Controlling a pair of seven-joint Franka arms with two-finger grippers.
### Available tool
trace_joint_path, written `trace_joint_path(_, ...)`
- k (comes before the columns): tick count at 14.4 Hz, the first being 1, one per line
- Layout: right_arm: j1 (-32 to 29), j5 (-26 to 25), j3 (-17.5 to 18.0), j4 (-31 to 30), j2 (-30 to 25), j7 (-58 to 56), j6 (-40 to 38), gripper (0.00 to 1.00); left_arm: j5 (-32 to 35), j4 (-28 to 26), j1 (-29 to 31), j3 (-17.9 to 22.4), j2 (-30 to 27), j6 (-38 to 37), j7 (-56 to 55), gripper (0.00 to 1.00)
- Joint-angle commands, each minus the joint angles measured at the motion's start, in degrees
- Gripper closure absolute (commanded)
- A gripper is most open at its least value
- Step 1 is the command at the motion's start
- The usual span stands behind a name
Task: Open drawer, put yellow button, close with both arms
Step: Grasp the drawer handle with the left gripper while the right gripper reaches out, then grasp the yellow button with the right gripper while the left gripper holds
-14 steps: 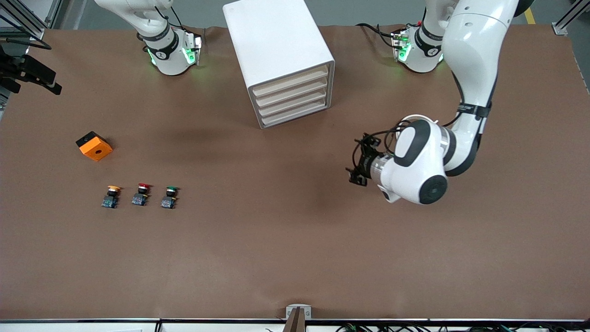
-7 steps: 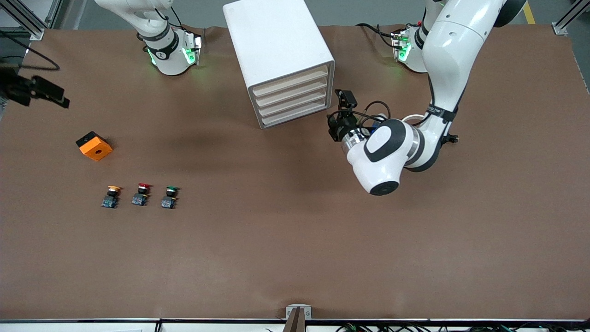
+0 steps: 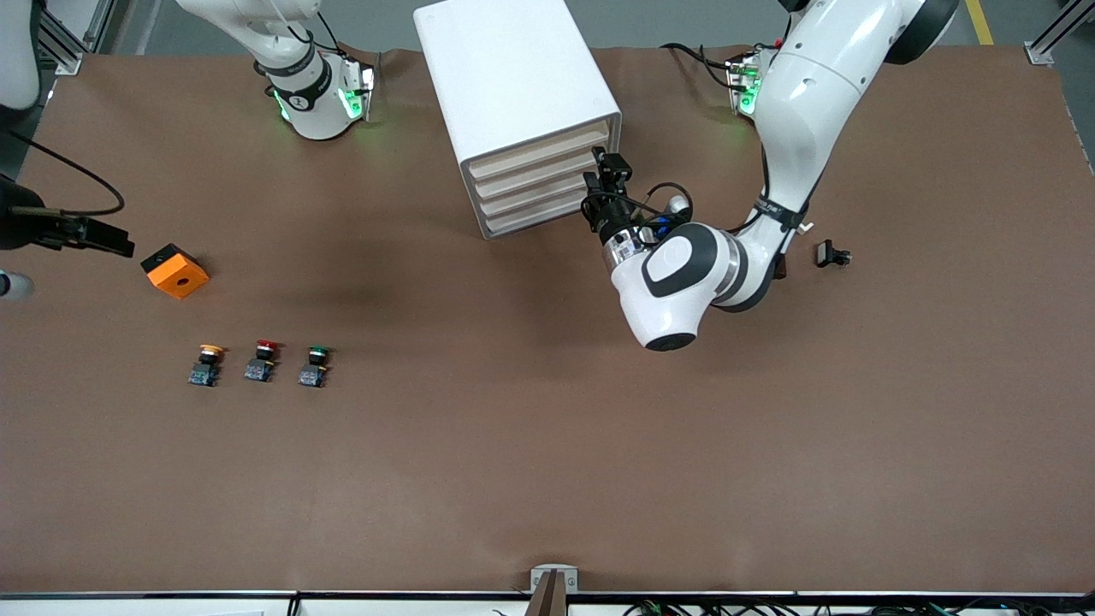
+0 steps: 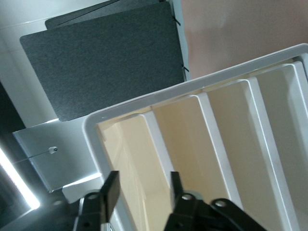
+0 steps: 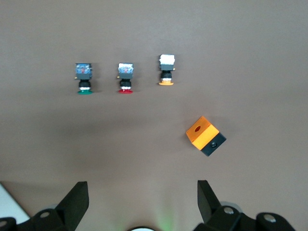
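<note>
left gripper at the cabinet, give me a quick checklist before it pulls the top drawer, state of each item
1. Left gripper is at the cabinet front, at the drawer stack's edge toward the left arm's end: ok.
2. Fingers straddle a drawer front: not yet; which drawer: cannot tell.
3. Firm grip on that front: not yet.
4. All four drawers are shut, none pulled yet: ok.
5. Yellow button stands in the row with the red button and green button: ok.
6. Right gripper is open above the table near the orange box, clear of the buttons: ok.
</note>
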Motion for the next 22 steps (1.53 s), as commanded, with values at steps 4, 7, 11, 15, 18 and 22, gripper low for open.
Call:
trace_joint_path(4,-3.04,-1.17,0.62,-9.68,1.95,-0.18,18.31,0.00,-2.00,1.18,-0.35,0.38,3.08,-0.63,-1.64,0.53)
trace_joint_path(7,-3.66,-1.17,0.54,-20.32,1.77,-0.18,33.53,0.00,-2.61,0.74,-1.48,0.38,3.09,-0.54,-3.58,0.53)
trace_joint_path(11,-6.82,-1.17,0.62,-27.20,6.67,-0.18,49.80,0.00,-2.70,0.65,-4.21,0.38,3.09,-0.19,-3.58,0.53)
trace_joint_path(15,-8.23,-1.17,0.71,-27.03,14.32,-0.27,60.27,0.00,-2.61,-0.66,-5.70,0.38,3.26,0.25,-3.58,0.69)
trace_joint_path(18,-8.24,-1.08,0.98,-25.19,18.11,-0.36,62.13,0.00,-2.61,-0.75,-5.80,0.38,3.17,0.34,-3.49,1.00)
trace_joint_path(22,-8.23,-1.08,1.15,-23.87,21.98,-0.36,64.33,0.00,-2.61,-0.49,-4.92,0.73,3.35,0.34,-3.58,1.00)
